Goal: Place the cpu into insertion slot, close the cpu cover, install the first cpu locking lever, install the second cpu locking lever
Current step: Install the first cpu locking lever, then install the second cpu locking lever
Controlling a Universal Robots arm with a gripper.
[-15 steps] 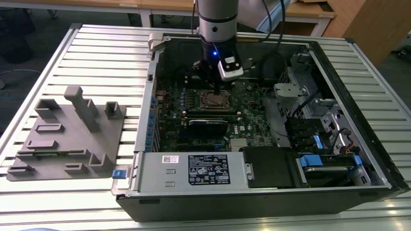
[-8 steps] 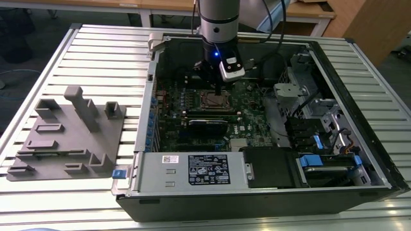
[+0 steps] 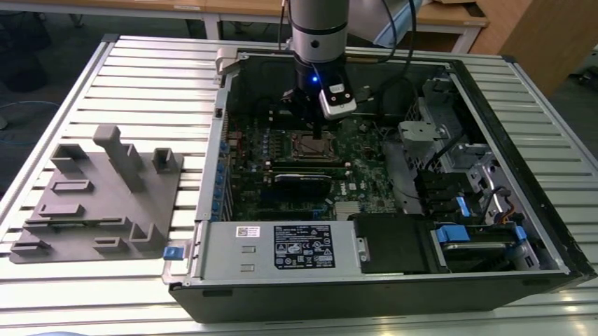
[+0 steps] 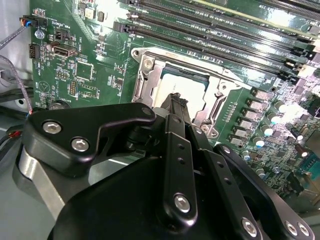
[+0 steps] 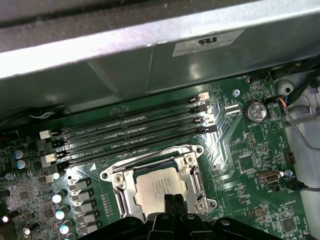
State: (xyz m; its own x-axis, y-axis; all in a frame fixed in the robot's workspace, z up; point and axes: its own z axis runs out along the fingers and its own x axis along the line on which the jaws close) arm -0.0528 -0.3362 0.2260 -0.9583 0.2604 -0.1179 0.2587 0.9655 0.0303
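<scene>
The end effector (image 5: 170, 202), fingers pinched together and holding nothing, hovers just above the cpu (image 5: 157, 187), seated in the insertion slot (image 5: 122, 192).

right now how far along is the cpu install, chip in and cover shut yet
Done: the cpu lies in the insertion slot, and the cpu cover looks lowered around it, its frame flat about the silver top. In hand: the gripper is down at the chip's edge, holding nothing I can see. Left: I cannot tell whether either locking lever is latched.
</scene>
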